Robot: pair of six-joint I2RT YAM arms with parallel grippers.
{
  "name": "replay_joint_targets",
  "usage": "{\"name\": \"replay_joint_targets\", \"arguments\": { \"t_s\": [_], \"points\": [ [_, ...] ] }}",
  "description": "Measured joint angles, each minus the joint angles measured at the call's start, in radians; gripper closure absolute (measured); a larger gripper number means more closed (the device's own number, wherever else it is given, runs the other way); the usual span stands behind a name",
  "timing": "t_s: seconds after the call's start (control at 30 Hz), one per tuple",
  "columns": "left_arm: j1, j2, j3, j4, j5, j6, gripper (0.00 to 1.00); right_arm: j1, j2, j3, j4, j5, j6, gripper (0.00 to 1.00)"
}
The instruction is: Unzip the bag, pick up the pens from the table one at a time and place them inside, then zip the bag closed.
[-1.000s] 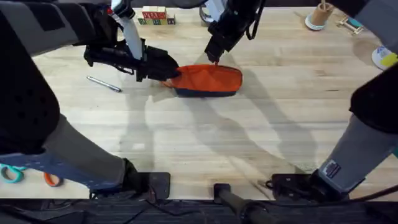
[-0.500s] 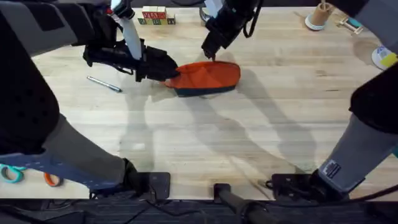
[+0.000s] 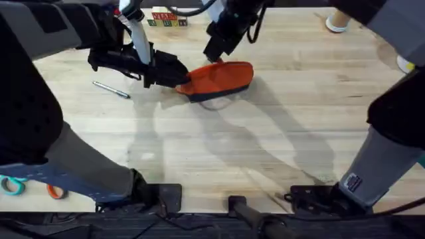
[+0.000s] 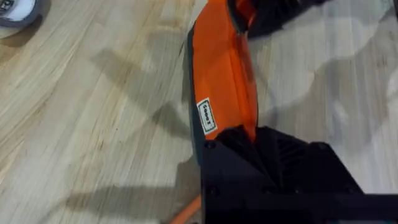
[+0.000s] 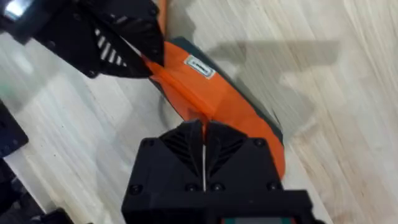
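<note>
The orange bag (image 3: 222, 78) with its navy base lies tilted on the table (image 3: 265, 146), its left end raised. My left gripper (image 3: 178, 76) is shut on the bag's left end; its black fingers (image 4: 249, 146) clamp the orange fabric (image 4: 221, 81). My right gripper (image 3: 214, 57) is shut on the bag's top zipper line near the middle, and its closed fingers (image 5: 203, 134) hide the pull. In the right wrist view the bag (image 5: 224, 106) runs from them towards the left gripper (image 5: 127, 46). A silver-grey pen (image 3: 111, 89) lies left of the bag. An orange pen tip (image 4: 185, 213) shows beside the left fingers.
Orange- and teal-handled scissors (image 3: 26, 187) lie at the near left edge. Lettered wooden blocks (image 3: 166, 16) stand at the back, a cup (image 3: 337, 21) at the back right. A tape roll (image 4: 15, 9) lies beyond the bag. Bare wood spreads in front of the bag.
My right gripper has moved left and back along the bag's top. The bag's right end has swung back a little with it. The left gripper has held still.
</note>
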Motion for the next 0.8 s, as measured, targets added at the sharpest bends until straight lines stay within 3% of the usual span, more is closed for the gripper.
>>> {"name": "replay_joint_targets", "arguments": {
  "t_s": [0.8],
  "points": [
    [-0.001,0.000,0.000,0.000,-0.007,0.000,0.960,0.107,0.058,0.005,0.146,-0.035,0.001,0.970]
  ]
}}
